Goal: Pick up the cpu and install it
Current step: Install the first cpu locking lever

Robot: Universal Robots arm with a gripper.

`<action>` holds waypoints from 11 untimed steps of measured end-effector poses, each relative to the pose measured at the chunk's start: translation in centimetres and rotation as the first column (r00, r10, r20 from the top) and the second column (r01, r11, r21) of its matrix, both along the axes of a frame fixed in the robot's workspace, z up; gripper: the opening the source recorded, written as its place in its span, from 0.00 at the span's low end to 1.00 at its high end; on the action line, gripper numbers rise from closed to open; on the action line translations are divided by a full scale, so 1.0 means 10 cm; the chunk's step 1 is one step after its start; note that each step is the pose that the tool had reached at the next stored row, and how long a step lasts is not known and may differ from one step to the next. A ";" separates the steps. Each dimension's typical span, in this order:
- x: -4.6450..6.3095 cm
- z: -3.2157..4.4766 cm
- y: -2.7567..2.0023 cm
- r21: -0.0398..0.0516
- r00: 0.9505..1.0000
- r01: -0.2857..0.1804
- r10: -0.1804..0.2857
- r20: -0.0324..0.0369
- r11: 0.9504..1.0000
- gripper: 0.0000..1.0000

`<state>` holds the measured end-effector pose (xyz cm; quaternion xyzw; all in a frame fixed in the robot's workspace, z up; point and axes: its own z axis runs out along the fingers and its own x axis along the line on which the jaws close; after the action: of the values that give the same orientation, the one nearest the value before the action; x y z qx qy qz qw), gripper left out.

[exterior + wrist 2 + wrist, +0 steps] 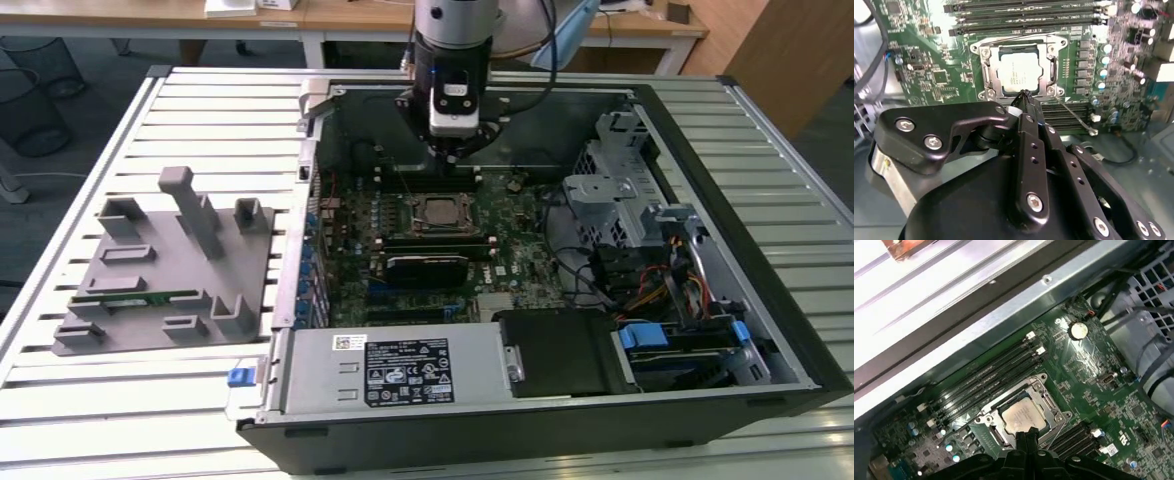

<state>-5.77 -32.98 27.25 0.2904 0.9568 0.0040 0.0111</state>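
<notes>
The cpu (1021, 75) lies flat in its socket (985, 69). The gripper (1024, 94), fingers together and empty, hovers just above; it is probably best kept vertical.

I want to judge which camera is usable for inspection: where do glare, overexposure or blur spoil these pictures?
First wrist view: the case rim and slatted table are washed out white; the cpu shines pale. Second wrist view: glare on the motherboard corner; the near end effector is dark. Exterior view: light is even.
</notes>
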 end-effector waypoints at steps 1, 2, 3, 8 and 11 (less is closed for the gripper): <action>0.00 -0.001 0.000 0.000 1.000 -0.018 0.018 0.000 1.000 0.11; 0.00 -0.002 0.000 0.000 0.999 -0.036 0.036 0.000 0.999 0.11; 0.00 -0.003 0.000 0.000 0.999 -0.054 0.054 0.000 0.999 0.11; 0.00 -0.008 0.000 0.000 0.989 -0.145 0.145 0.000 0.989 0.11; 0.00 -0.011 0.000 0.000 0.980 -0.199 0.199 0.000 0.980 0.11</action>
<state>-5.77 -32.98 27.14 0.1935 0.9810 0.0052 0.0107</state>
